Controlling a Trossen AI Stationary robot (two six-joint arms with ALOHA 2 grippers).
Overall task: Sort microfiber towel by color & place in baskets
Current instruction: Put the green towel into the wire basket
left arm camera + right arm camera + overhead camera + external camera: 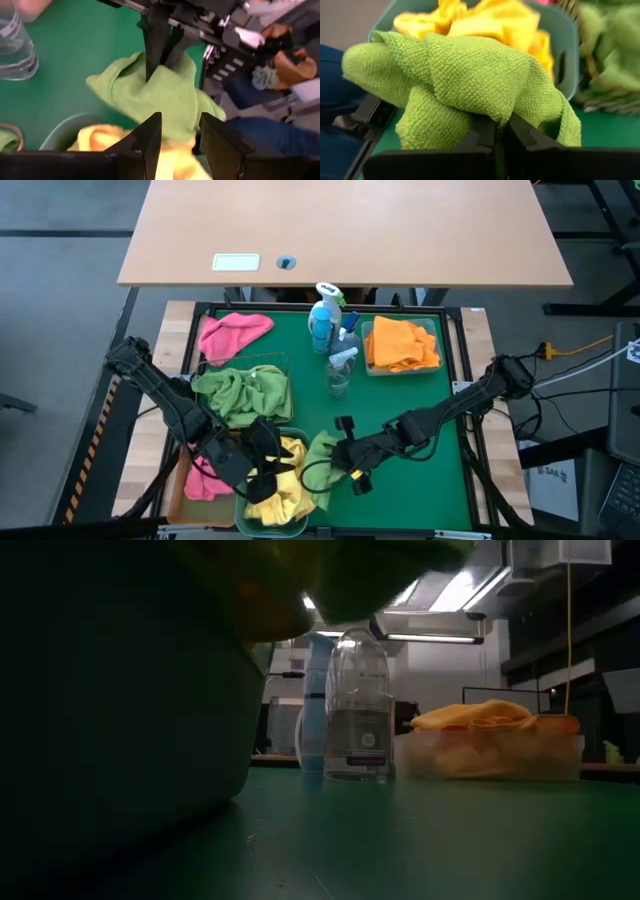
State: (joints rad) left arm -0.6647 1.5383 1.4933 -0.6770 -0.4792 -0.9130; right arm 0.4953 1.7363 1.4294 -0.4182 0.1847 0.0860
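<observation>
Green tray (400, 395), wooden desk (345, 230) behind

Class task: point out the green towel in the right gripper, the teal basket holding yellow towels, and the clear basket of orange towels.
green towel (470, 75): right wrist view, top fold.
teal basket (565, 40): right wrist view, side wall.
clear basket (367, 365): high view, near-left corner of rim.

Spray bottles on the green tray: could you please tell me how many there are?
3, clustered at the tray's far middle: a blue plastic spray bottle, a clear plastic spray bottle nearer the arms, and a smaller clear one between them. Others may be hidden.
</observation>
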